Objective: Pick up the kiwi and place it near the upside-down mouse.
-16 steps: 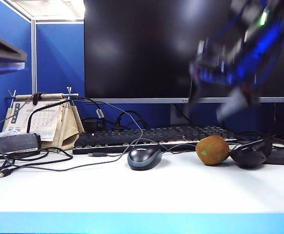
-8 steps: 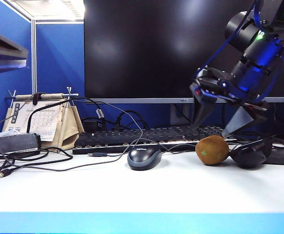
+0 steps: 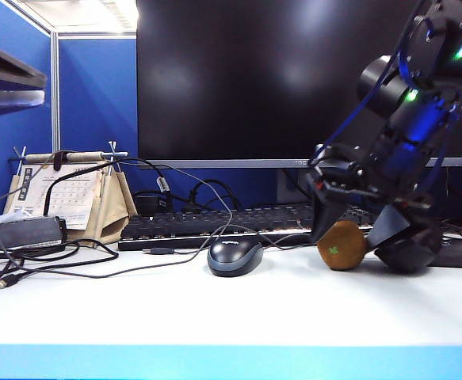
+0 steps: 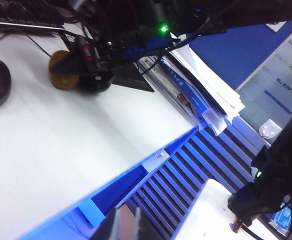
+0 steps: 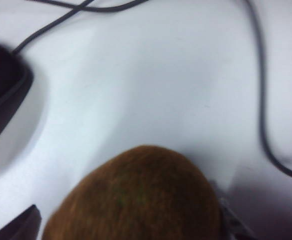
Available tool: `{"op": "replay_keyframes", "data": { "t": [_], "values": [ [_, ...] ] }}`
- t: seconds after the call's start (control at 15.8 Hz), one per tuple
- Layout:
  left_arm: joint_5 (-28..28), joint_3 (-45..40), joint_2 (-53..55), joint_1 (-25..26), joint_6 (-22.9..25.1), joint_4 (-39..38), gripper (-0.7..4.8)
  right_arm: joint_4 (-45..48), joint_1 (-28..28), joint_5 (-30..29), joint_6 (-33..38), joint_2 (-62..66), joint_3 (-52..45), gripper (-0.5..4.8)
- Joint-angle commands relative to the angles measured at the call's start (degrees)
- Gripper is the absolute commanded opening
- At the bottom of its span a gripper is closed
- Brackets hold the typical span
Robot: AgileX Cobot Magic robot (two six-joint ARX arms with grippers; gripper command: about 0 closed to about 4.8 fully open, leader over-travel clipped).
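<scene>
The brown-olive kiwi point(image 3: 341, 245) lies on the white desk in front of the keyboard, its small green mark facing the camera. The black upside-down mouse point(image 3: 411, 255) sits right beside it, on its right. My right gripper point(image 3: 356, 229) is open and lowered over the kiwi, one finger on each side. In the right wrist view the kiwi point(image 5: 140, 200) fills the space between the fingertips point(image 5: 15, 224). From the left wrist view the kiwi point(image 4: 59, 75) shows under the right arm. My left gripper point(image 4: 127, 226) hangs off the desk's edge, its fingers almost together and empty.
A domed blue-grey mouse point(image 3: 234, 256) lies left of the kiwi, with loose cables point(image 3: 96, 265) trailing to the far left. The keyboard point(image 3: 215, 223) and monitor point(image 3: 278, 79) stand behind. A paper stack point(image 4: 201, 85) lies at the desk's end. A dark mouse edge point(image 5: 0, 95) and cable point(image 5: 263, 100) flank the kiwi.
The right arm has come down from above the monitor's lower edge. Its open fingers now flank the kiwi. The kiwi and both mice have stayed in place.
</scene>
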Motion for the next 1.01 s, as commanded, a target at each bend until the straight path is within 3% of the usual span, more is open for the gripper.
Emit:
{"op": "replay_keyframes", "data": {
  "t": [0.06, 0.82, 1.01],
  "values": [
    [0.52, 0.35, 0.07, 0.0, 0.0, 0.46, 0.54, -1.16, 0.09, -0.5, 0.5, 0.76, -0.04, 4.79],
    [2.47, 0.35, 0.07, 0.0, -0.07, 0.44, 0.54, -1.6, 0.15, -0.98, 1.81, 0.74, -0.04, 4.76],
    [2.47, 0.35, 0.07, 0.0, -0.07, 0.44, 0.54, -0.81, 0.15, -2.27, 1.81, 0.74, -0.04, 2.47]
  ]
}}
